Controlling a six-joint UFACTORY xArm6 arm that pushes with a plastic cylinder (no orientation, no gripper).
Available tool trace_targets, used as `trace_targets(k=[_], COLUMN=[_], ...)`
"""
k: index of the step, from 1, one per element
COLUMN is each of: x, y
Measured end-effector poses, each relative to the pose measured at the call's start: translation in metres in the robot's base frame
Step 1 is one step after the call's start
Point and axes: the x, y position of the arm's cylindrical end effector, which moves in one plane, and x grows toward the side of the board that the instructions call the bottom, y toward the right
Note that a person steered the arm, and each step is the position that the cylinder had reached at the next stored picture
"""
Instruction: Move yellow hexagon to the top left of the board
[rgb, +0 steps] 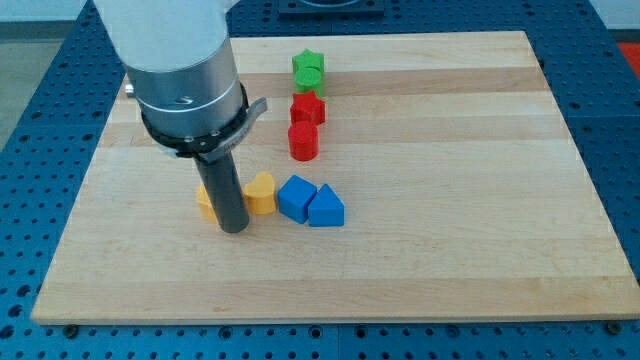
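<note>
A yellow block (206, 202), likely the hexagon, lies left of centre on the wooden board (450, 200), mostly hidden behind my rod. My tip (233, 229) rests on the board just to its lower right, touching or nearly touching it. A second yellow block (261, 192), heart-like in shape, sits right of the rod.
A blue cube-like block (295, 197) and a blue triangle (325, 208) lie right of the yellow blocks. Above them stand a red cylinder (303, 141), a red star (307, 108), and a green star (309, 64) over a green block (309, 79).
</note>
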Motion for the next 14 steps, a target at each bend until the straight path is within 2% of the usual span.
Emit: trace_targets(k=[5, 9, 11, 14], x=[-0.026, -0.11, -0.136, -0.116], y=[-0.039, -0.05, -0.056, -0.095])
